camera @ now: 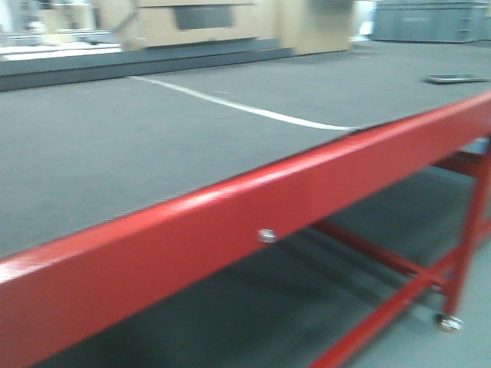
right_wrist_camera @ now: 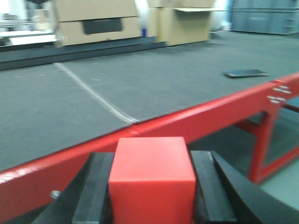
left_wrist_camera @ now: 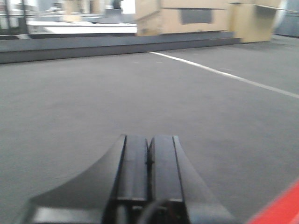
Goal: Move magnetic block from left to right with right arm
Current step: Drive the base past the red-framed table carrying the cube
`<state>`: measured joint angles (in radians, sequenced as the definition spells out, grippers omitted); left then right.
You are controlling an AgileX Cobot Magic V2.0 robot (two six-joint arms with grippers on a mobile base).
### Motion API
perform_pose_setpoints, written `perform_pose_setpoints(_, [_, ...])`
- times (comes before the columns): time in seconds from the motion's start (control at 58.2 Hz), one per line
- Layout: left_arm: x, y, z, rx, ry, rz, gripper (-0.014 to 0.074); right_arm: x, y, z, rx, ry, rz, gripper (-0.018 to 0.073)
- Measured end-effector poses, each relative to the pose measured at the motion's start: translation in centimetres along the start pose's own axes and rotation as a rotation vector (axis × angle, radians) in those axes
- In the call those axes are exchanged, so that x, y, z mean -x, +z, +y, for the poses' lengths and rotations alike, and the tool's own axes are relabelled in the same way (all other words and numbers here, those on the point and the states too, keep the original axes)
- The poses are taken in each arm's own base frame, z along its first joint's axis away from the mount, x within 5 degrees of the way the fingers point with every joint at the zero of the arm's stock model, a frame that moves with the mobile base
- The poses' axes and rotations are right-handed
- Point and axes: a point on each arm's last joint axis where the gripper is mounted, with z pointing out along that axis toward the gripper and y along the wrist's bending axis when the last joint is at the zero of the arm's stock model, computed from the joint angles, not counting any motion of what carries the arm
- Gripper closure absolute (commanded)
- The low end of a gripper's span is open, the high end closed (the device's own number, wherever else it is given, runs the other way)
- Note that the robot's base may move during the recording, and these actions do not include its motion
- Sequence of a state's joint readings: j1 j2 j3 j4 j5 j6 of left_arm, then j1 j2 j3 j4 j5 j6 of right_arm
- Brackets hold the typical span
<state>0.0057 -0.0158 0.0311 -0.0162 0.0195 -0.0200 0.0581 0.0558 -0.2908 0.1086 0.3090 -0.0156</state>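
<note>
In the right wrist view the magnetic block, a plain bright-red cube, sits clamped between the black fingers of my right gripper, which is shut on it. The block hangs in front of the red table rim, above the level of the grey tabletop. My left gripper is shut with nothing between its fingers, low over the grey tabletop. Neither gripper nor the block shows in the front view.
The grey table has a glossy red rim and red legs, and a white seam line crosses the top. A flat dark object lies near the far right edge. Cardboard boxes stand behind.
</note>
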Motion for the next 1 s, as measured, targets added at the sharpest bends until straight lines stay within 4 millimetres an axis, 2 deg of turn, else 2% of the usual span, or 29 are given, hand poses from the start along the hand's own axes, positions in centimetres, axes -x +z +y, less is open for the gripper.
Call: perform_pose_setpoints(0.996, [0.0, 0.0, 0.0, 0.0, 0.0, 0.0, 0.0713, 0.0, 0.0, 0.0, 0.0, 0.0, 0.0, 0.0273])
